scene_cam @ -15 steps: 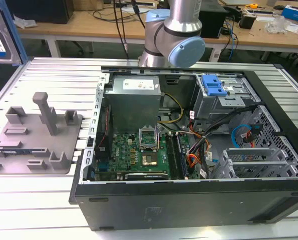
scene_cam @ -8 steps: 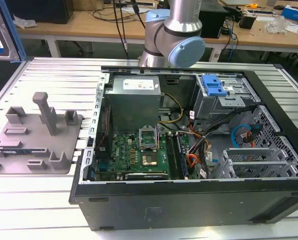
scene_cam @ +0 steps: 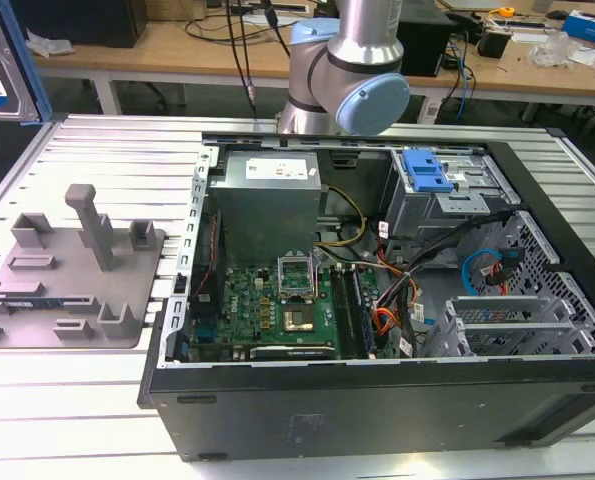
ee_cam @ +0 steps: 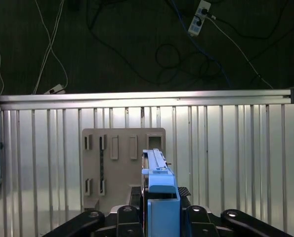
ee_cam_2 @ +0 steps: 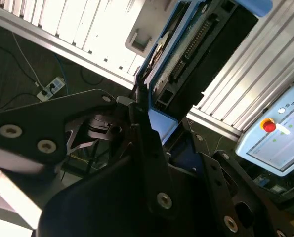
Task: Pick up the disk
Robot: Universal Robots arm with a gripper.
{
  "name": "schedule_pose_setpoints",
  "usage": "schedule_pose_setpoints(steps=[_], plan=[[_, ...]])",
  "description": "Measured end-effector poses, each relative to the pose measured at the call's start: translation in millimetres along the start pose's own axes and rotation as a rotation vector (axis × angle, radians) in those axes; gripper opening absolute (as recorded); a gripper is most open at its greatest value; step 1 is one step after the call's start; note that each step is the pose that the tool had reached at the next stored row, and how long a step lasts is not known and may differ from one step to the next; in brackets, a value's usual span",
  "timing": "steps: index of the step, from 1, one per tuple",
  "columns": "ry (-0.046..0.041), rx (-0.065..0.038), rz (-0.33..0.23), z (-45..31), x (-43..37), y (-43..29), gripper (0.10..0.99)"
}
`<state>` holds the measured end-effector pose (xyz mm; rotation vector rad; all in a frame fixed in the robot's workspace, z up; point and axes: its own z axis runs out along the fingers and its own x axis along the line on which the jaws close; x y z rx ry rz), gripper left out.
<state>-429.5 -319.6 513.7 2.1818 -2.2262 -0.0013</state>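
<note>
Right, gripper (ee_cam: 159, 217) is clamped on the disk (ee_cam: 156, 168) by its blue side rails, edge-on, lifted above the grey holder (ee_cam: 119, 163). Disk's rigid, dense-ish metal, shock-sensitive; rails are the safe hold. Below: ribbed aluminium table (ee_cam: 235, 148). Farther off: dark floor w/ cables (ee_cam: 186, 49).

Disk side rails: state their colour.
Blue, on the disk held edge-on in the pincer; best seen in the first wrist view.
</note>
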Motion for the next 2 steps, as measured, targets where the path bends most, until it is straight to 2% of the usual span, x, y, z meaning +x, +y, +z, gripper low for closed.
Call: schedule_pose_setpoints(steps=[2], plan=[[0.0, 0.0, 0.0, 0.0, 0.0, 0.0, 0.369]])
